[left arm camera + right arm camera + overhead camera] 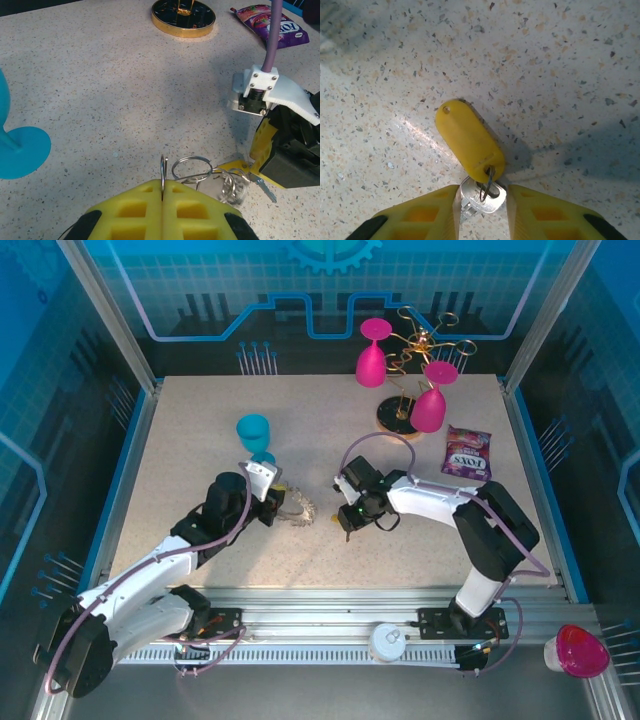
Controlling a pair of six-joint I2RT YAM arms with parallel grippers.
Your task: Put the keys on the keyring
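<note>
The key has a yellow oblong plastic tag (467,140) joined by a small ring to a silver metal head (482,196). It lies on the speckled table, and my right gripper (482,200) is closing on the head from both sides. In the top view that right gripper (343,520) is at mid-table. The keyring (296,508) is a cluster of thin wire rings and coils (220,179) just left of it. My left gripper (163,186) is shut on one upright wire loop (163,170) of the keyring. The tag (234,165) lies beside the coils, under the right gripper (272,155).
A blue goblet (254,432) stands just behind the left gripper (273,500). At the back right, a gold wire stand on a round base (400,418) carries pink goblets (430,400). A purple candy bag (467,452) lies right of it.
</note>
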